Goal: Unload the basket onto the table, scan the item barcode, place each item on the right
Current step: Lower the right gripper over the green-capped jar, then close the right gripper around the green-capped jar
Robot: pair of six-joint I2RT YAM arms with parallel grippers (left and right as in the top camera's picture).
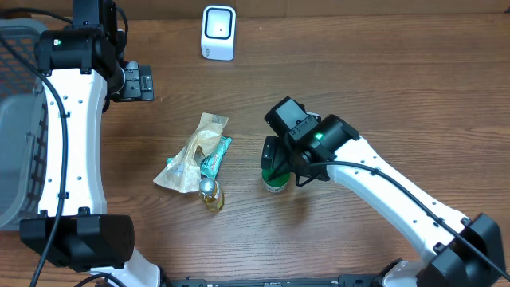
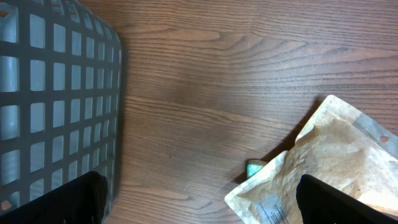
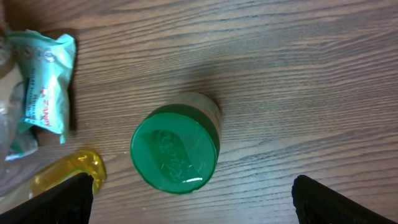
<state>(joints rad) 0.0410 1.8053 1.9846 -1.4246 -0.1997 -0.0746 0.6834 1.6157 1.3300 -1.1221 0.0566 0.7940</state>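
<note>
A small jar with a green lid (image 3: 176,149) stands upright on the wooden table. My right gripper (image 3: 194,208) hovers over it, open wide, with the jar just ahead of the gap and nothing between the fingers. From overhead the jar (image 1: 275,185) pokes out under the right gripper (image 1: 273,159). A brown paper pouch (image 1: 195,151), a teal packet (image 1: 215,155) and a small glass bottle of yellow liquid lie left of the jar. The white scanner (image 1: 218,32) stands at the back. My left gripper (image 1: 140,82) is open and empty, up at the back left.
A grey mesh basket (image 1: 20,119) fills the left edge of the table, its wall (image 2: 56,93) close to my left fingers (image 2: 84,199). The pouch's corner (image 2: 323,168) shows in the left wrist view, with a printed label on it.
</note>
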